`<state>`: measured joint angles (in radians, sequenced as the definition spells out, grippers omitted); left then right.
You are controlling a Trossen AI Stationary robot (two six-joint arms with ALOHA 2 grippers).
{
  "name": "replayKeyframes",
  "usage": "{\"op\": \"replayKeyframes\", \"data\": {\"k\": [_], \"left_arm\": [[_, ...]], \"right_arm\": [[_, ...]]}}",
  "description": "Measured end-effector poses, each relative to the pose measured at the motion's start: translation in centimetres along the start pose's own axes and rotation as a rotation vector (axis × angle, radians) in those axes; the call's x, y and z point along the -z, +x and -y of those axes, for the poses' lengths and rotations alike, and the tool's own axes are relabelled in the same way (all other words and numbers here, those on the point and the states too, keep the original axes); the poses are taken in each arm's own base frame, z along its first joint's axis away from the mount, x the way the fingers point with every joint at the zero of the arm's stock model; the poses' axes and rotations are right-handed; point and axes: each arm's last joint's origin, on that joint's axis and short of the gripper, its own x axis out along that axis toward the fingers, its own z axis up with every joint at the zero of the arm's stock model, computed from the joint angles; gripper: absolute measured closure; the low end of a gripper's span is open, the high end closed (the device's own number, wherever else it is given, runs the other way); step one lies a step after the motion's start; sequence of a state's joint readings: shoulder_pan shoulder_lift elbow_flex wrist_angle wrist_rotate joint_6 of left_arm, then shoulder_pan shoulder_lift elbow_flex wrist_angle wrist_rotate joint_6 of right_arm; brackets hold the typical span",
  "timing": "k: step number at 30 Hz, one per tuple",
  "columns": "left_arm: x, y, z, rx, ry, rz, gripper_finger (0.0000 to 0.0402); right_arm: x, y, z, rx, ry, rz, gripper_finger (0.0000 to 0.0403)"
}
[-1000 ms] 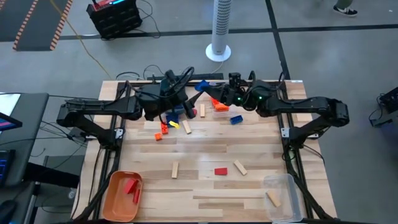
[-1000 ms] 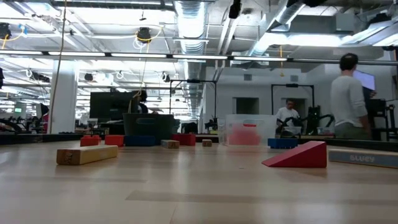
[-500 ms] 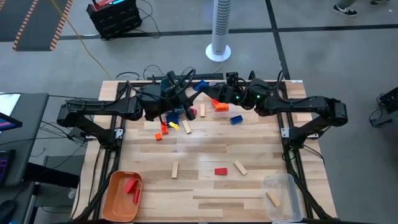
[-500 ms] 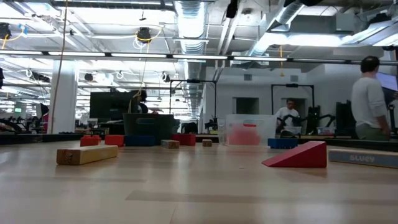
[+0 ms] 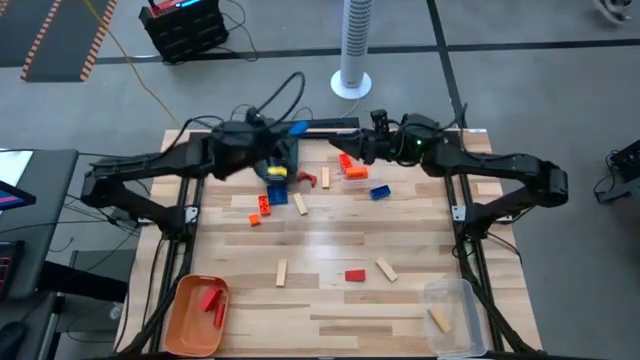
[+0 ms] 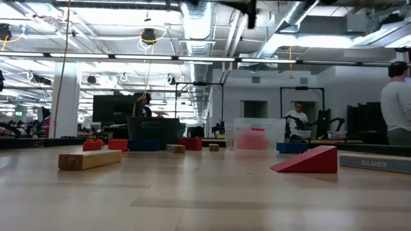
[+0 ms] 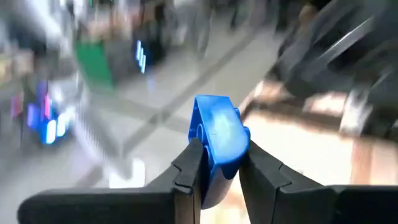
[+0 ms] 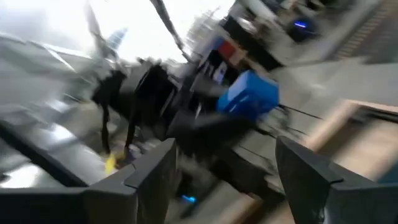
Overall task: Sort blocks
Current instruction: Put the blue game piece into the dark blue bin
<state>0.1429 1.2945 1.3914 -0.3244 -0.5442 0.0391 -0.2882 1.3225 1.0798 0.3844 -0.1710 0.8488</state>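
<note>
A blue block (image 5: 298,128) hangs in the air over the table's far edge, and my left gripper (image 5: 288,134) is shut on it. In the left wrist view the blue block (image 7: 216,127) stands out past the fingertips of my left gripper (image 7: 219,150). My right gripper (image 5: 352,150) stands just to the block's right, open and holding nothing. In its own wrist view my right gripper (image 8: 227,149) has its fingers spread wide, with the blue block (image 8: 250,96) farther off. Loose blocks lie on the table: an orange one (image 5: 352,168), a blue one (image 5: 380,192), a red one (image 5: 354,275). My left gripper pinches the blue block's near end (image 7: 211,163) between its two fingers, one on each side face. The fingers come nearly level from the table's left. The rest of the block sticks out beyond the fingertips, lifted clear of the table.
An orange bin (image 5: 185,325) with red blocks stands at the near left corner. At the near right corner, a clear bin (image 5: 455,295) holds a wooden block. Wooden blocks (image 5: 282,273) (image 5: 386,268) lie mid-table. The low view shows a red wedge (image 6: 308,160) and a wooden brick (image 6: 90,159).
The blue block, earlier between both grippers, is now with my left gripper alone. My left gripper has carried it a little toward the table's left and far edge and has rolled its wrist. My right gripper has let go and drawn back slightly toward the right.
</note>
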Motion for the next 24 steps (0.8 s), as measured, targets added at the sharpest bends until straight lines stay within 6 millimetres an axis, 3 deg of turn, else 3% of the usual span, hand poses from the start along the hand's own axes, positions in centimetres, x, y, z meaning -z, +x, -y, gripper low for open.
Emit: {"op": "replayKeyframes", "data": {"k": [4,8,15,24], "left_arm": [[3.5,1.2,-2.9,-0.030,-0.106,-0.327,0.0327],[7.8,3.4,-5.2,-0.080,-0.163,-0.551,0.0325],[13.3,6.4,-7.7,-0.069,-0.209,-0.711,0.0324],[17.9,9.7,-8.8,-0.007,-0.188,-0.887,0.0323]], "right_arm": [[0.6,-1.0,0.5,0.160,-0.053,-0.075,0.0139],[1.6,-1.2,0.1,0.180,-0.067,-0.130,0.0138],[3.7,-0.9,-1.2,0.165,-0.068,-0.196,0.0138],[6.1,-1.3,-1.9,0.240,-0.076,-0.300,0.0138]]}}
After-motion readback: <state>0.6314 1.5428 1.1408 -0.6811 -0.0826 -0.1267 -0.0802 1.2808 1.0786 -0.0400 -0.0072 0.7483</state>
